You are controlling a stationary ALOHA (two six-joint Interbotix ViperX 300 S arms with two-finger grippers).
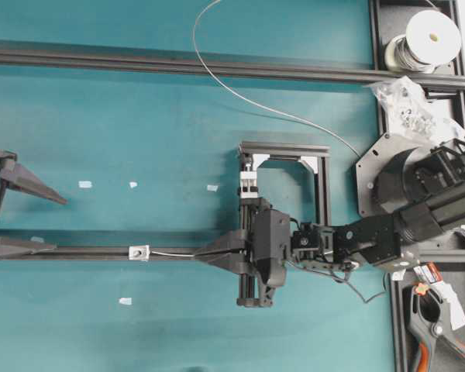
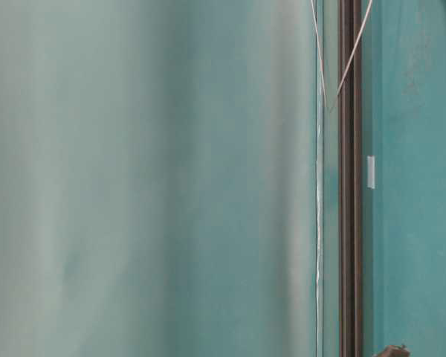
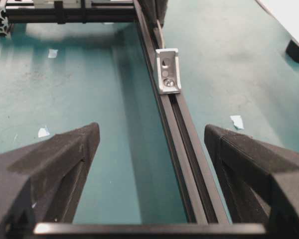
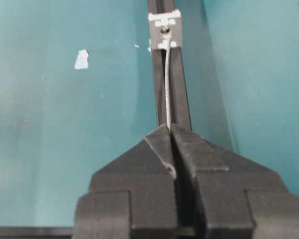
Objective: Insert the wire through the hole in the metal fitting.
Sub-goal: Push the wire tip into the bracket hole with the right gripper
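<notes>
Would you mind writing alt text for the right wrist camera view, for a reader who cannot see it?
The right gripper, shut on the wire, holds it a short way back from the hole of the metal fitting. The fitting sits on a black rail running away across a teal table.

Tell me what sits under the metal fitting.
The metal fitting rests on a black rail running across the teal table. The wire, pinched in the right end effector, reaches its hole. The rail slot directly beneath the fitting is covered.
</notes>
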